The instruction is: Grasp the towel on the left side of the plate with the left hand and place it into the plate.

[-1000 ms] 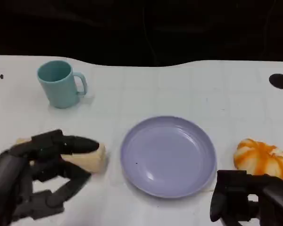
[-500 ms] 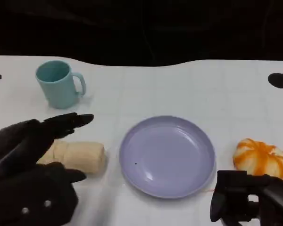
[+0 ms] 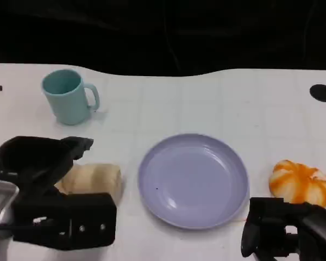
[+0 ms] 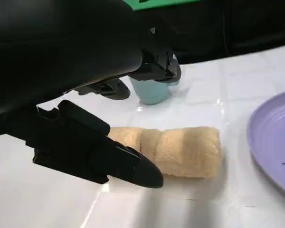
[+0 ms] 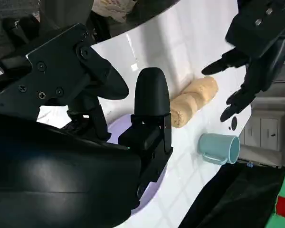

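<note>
A rolled beige towel lies on the white table just left of the empty lavender plate. My left hand hovers over the towel's left end with its fingers spread and holds nothing. In the left wrist view the towel lies beyond the parted fingers, and the plate's rim is at the edge. The right wrist view shows the towel under my left hand. My right hand hovers at the front right with nothing in it.
A teal mug stands behind the towel at the back left. An orange and white pumpkin sits right of the plate, just beyond my right hand. A black round mark is at the table's far right.
My left hand has turned at the wrist and now arches over the towel's left end. The towel, the plate and my right hand have stayed in place.
</note>
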Action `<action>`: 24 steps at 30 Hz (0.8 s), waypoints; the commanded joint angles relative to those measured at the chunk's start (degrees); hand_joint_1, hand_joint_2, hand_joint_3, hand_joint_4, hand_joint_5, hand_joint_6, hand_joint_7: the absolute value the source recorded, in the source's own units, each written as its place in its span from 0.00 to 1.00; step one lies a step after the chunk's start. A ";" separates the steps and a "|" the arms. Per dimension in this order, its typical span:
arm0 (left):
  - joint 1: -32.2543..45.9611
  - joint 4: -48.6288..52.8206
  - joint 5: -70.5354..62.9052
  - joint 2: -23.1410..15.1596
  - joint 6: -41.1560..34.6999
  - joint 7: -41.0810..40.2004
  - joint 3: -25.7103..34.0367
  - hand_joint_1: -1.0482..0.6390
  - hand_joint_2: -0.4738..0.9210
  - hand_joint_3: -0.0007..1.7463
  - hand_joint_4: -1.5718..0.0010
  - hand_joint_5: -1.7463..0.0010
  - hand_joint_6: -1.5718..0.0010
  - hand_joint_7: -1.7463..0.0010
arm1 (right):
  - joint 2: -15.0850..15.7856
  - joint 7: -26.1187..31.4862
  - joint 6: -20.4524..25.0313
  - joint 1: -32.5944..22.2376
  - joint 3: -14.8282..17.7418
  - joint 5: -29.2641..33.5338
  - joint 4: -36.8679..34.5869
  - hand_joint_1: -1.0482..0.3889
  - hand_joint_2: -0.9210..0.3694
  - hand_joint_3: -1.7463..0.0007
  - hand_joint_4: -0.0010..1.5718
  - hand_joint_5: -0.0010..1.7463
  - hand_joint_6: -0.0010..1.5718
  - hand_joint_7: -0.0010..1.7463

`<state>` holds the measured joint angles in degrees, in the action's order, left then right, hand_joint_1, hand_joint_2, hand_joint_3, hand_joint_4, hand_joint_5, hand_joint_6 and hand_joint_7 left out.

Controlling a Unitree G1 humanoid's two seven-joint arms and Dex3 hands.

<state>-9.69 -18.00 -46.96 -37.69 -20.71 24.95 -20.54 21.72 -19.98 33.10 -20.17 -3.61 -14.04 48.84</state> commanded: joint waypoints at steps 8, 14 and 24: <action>-5.63 18.87 -3.69 4.78 6.19 -3.55 -3.59 0.26 0.97 0.00 0.75 0.94 0.80 0.99 | 0.92 0.21 0.50 -0.46 0.53 -0.33 1.51 0.67 0.34 0.28 0.47 0.99 0.42 0.85; -8.76 28.31 -4.88 8.36 7.36 -6.19 -5.72 0.28 0.98 0.00 0.73 0.96 0.79 0.99 | 1.08 0.21 0.45 -0.84 0.58 -0.27 1.90 0.66 0.35 0.28 0.47 0.99 0.42 0.84; -9.21 39.82 -1.11 11.64 14.49 -18.59 -5.10 0.43 1.00 0.10 0.42 0.81 0.45 0.92 | 1.36 0.29 0.92 -0.73 0.58 -0.14 2.38 0.66 0.34 0.28 0.47 0.98 0.42 0.84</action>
<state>-20.05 19.04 -48.74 -25.86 -8.17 8.91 -25.40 22.18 -19.73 33.63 -20.94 -3.63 -14.08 50.65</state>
